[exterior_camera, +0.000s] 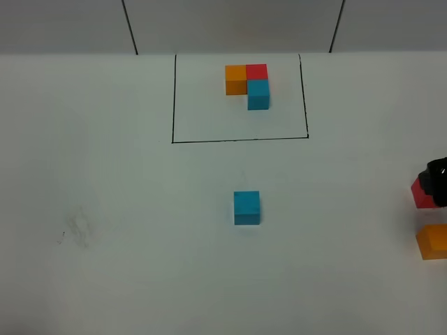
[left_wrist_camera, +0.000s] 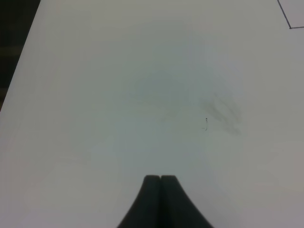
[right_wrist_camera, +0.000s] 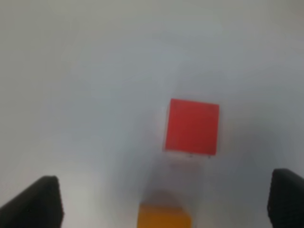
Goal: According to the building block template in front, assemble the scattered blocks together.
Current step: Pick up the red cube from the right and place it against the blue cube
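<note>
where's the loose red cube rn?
Exterior high view, far right edge: the loose red cube sits partly hidden by the right end effector, just above the loose orange cube, well right of the loose cyan cube.

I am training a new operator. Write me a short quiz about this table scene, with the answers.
1. True or false: the left pincer is open.
2. Which loose small matte cube lies nearest the black-framed three-cube template? A red, B cyan-blue, C orange.
3. Fill in: the cube at the corner of the template's L is ___.
Key: 1 false, it is shut; 2 B, the cyan-blue cube; 3 red, the red corner cube.
</note>
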Motion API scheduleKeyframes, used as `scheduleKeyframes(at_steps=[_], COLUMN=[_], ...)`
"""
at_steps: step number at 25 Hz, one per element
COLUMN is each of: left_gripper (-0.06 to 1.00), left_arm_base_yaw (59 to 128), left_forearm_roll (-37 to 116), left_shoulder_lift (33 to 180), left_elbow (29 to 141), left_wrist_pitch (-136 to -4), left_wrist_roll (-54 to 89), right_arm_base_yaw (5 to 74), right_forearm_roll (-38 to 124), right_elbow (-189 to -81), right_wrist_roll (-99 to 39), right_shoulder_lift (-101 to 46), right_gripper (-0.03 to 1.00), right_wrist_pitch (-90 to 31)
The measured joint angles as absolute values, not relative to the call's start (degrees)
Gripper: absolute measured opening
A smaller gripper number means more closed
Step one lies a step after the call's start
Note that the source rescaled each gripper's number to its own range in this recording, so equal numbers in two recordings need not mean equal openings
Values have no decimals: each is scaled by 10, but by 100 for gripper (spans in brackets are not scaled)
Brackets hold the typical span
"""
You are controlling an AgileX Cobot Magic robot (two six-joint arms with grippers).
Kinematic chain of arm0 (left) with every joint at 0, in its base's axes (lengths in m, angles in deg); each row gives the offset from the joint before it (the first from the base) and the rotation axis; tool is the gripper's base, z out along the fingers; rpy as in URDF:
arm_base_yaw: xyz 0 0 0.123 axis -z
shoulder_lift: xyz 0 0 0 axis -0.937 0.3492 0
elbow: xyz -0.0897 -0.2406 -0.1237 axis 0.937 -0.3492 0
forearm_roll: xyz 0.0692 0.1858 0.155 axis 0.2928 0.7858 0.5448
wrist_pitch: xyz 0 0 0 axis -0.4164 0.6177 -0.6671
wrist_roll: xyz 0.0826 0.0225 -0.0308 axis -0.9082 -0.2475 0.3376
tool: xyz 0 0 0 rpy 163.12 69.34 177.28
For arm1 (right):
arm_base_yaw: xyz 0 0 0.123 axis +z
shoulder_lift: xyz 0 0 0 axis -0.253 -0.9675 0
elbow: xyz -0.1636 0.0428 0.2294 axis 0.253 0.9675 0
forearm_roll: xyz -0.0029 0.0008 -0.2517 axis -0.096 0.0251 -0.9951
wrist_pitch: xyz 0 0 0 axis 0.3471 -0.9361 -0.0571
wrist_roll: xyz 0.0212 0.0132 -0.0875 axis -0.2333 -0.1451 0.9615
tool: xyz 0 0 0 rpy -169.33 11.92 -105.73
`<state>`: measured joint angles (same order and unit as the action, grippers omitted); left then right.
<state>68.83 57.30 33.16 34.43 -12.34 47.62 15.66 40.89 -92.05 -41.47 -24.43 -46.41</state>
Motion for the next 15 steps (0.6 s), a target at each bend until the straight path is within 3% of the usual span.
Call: scheduleKeyframes(at_steps=[15], left_gripper=[0], left_arm_base_yaw=[688], left_forearm_roll=[573], left_shoulder_lift=[332], left_elbow=[344], left_wrist_pitch=[-123], left_wrist_roll=[476], right_arm_base_yaw=[157], right_forearm_roll=[405], right_elbow=[-929], right_wrist_roll=[-416], right_shoulder_lift=[-409], right_gripper=[85], right_wrist_pitch=[-340])
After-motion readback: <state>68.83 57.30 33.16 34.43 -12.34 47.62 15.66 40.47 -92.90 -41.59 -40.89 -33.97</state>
